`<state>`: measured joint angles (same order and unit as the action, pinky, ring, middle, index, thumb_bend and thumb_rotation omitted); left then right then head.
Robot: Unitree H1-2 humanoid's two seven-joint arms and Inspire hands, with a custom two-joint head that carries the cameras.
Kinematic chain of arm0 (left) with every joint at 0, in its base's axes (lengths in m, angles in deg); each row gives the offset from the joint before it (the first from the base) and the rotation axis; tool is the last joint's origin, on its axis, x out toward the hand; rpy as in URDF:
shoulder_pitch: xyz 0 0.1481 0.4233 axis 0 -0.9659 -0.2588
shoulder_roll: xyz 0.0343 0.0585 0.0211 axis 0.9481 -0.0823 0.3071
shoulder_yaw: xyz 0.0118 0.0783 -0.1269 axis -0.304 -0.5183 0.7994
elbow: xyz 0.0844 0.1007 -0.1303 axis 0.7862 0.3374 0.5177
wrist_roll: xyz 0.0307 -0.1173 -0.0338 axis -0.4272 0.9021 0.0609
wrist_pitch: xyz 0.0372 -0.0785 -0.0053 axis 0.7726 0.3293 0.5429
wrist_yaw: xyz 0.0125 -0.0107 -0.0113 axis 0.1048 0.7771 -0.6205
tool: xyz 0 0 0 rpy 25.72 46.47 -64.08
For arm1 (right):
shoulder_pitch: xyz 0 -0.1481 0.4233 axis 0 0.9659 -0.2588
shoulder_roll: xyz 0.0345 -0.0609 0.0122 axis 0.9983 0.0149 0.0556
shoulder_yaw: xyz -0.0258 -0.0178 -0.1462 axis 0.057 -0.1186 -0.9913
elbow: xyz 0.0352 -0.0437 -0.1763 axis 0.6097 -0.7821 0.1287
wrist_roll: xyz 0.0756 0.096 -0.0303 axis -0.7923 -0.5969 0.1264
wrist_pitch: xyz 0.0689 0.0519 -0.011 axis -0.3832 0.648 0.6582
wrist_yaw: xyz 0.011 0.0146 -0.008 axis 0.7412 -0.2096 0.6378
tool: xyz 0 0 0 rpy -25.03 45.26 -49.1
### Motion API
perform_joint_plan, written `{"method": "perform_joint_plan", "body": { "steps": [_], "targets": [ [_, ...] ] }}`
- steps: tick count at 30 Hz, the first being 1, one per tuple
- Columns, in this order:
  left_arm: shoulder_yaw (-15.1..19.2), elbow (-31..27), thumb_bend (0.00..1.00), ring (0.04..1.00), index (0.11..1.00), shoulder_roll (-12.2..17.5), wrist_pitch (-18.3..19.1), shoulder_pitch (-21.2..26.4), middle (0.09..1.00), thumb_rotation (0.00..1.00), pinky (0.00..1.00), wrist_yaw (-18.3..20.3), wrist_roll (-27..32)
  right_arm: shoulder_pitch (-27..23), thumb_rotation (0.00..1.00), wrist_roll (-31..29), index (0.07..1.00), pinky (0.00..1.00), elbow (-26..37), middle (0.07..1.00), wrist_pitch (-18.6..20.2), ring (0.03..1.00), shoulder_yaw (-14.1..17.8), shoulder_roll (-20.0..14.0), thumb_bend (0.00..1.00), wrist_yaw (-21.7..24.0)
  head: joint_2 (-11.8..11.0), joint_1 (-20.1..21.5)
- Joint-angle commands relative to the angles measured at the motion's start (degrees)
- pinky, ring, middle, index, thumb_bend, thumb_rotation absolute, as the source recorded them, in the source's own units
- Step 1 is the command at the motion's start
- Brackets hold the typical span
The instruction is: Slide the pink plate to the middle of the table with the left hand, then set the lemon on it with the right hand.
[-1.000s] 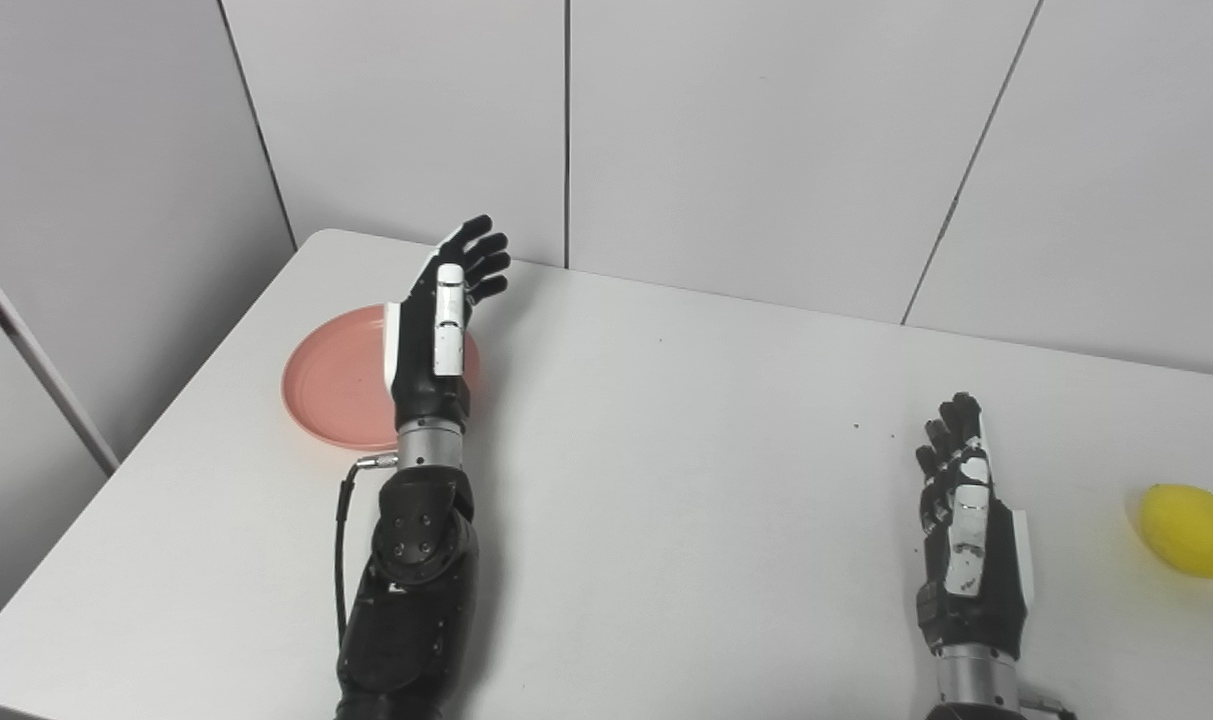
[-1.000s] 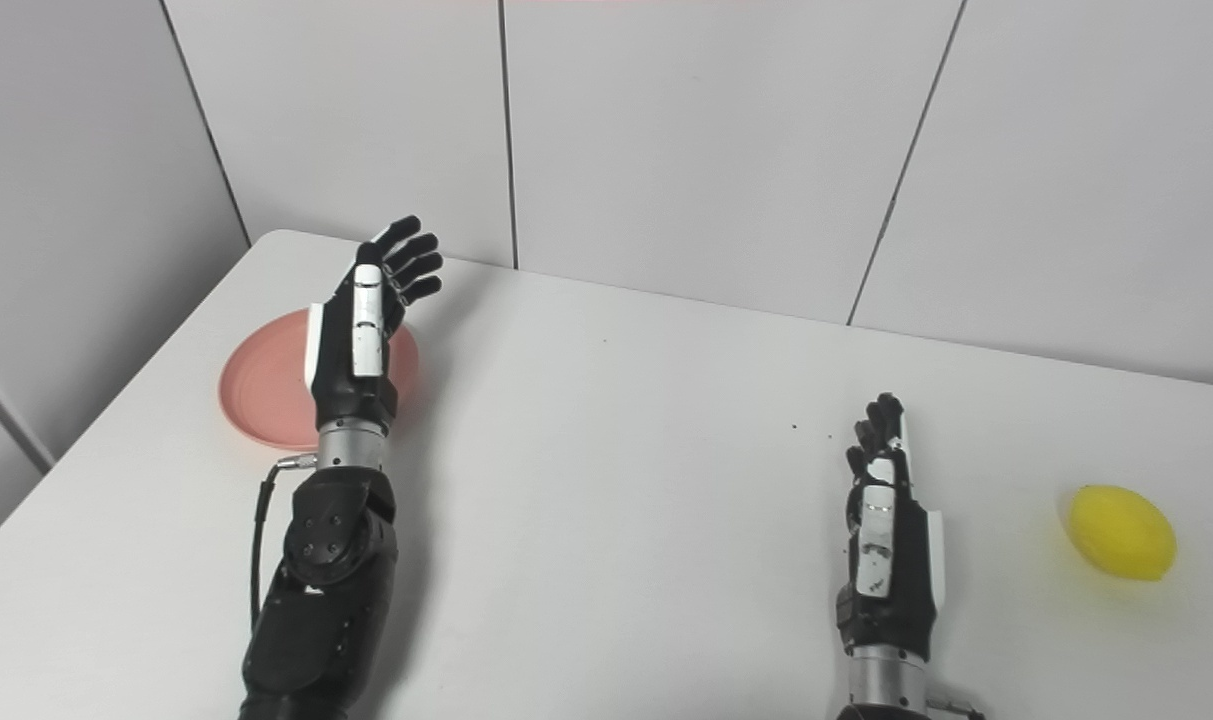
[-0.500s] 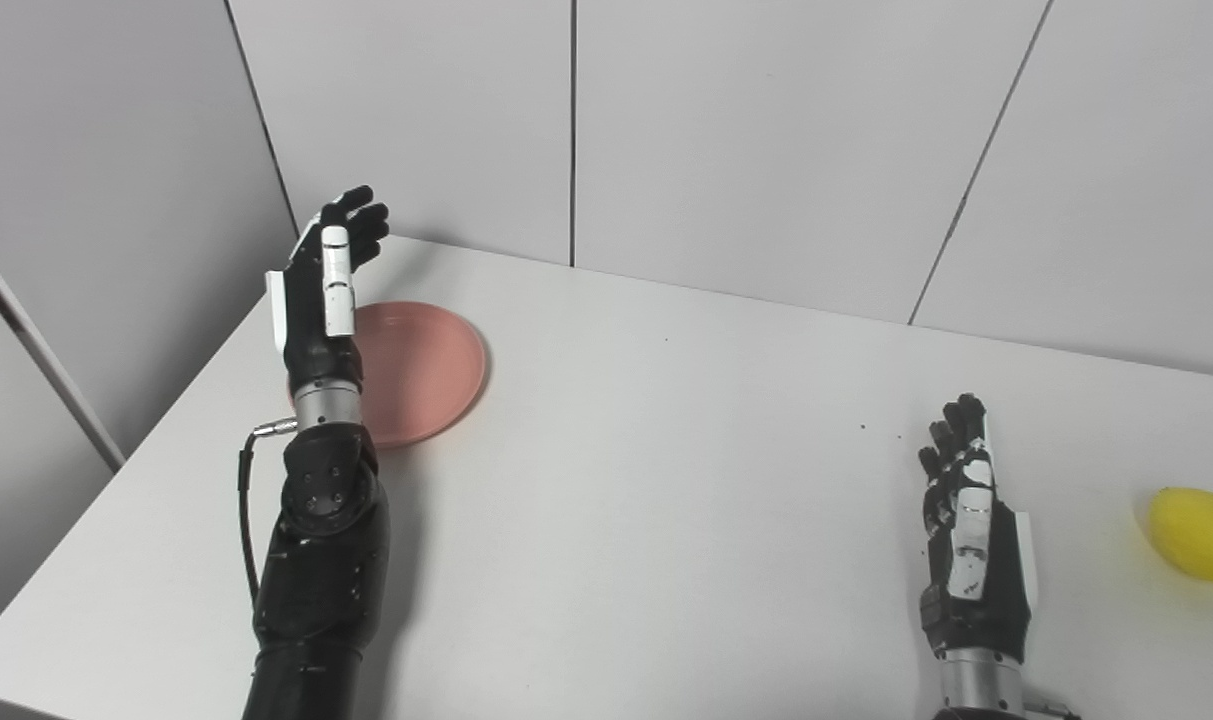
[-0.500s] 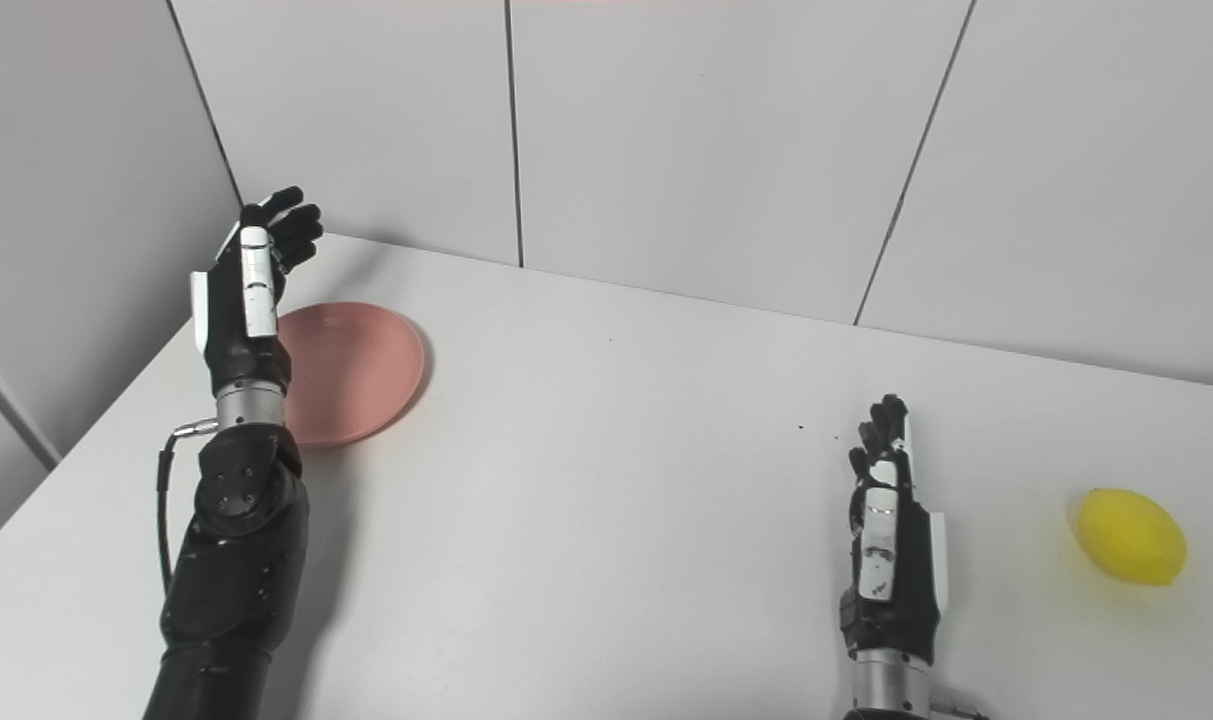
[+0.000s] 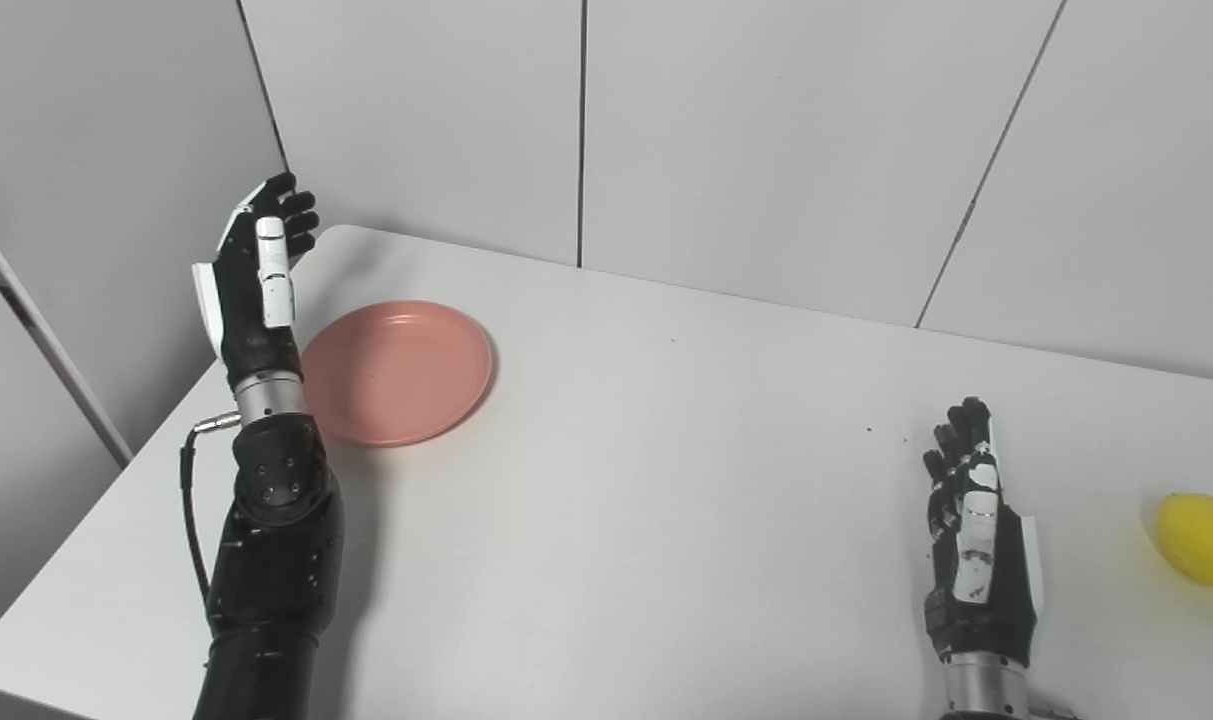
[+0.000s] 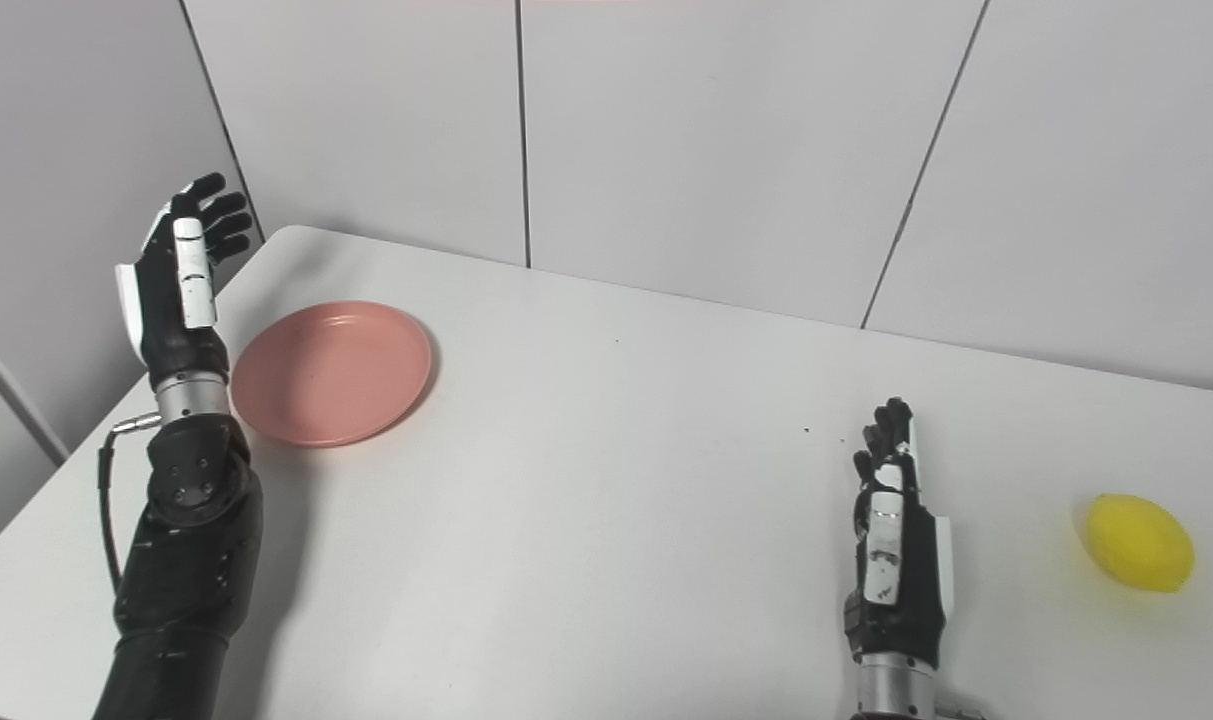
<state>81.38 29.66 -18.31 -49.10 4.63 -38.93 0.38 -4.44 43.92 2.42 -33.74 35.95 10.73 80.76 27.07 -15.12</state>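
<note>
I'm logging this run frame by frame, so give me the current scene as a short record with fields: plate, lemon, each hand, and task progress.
plate: pink plate flat on the white table, far left side, nothing on it
lemon: lemon on the table near the right edge, untouched
left hand: left hand open, raised just left of the plate, not touching it
right hand: right hand holds nothing, low over the table, left of the lemon with a clear gap
progress: plate not yet in the middle; lemon not yet placed
</note>
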Motion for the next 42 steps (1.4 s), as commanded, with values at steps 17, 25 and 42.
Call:
{"method": "perform_joint_plan", "body": {
  "steps": [17,25,42],
  "targets": [
    [1.0,4.3,0.77,0.758,0.767,6.3,0.2,-1.2,0.769,1.0,0.74,4.0,3.3,0.5,0.95,-1.3,0.974,1.0,-1.2,0.982,-1.9,0.988,0.5,-0.7,0.77,1.1,0.3,-0.7],
    [0.1,6.5,0.71,0.792,0.778,7.5,-0.1,-1.5,0.792,1.0,0.79,7.7,4.7,0.3,0.93,-2.0,0.975,1.0,-1.4,0.978,-2.6,0.985,0.6,-0.5,0.76,1.1,0.8,-0.6],
    [-3.8,10.0,0.72,0.861,0.853,8.4,3.7,-1.2,0.864,1.0,0.86,9.9,3.7,0.3,0.9,-3.2,0.967,1.0,-1.5,0.974,-3.3,0.975,1.2,-0.3,0.76,0.9,1.0,-0.7]
  ]
}}
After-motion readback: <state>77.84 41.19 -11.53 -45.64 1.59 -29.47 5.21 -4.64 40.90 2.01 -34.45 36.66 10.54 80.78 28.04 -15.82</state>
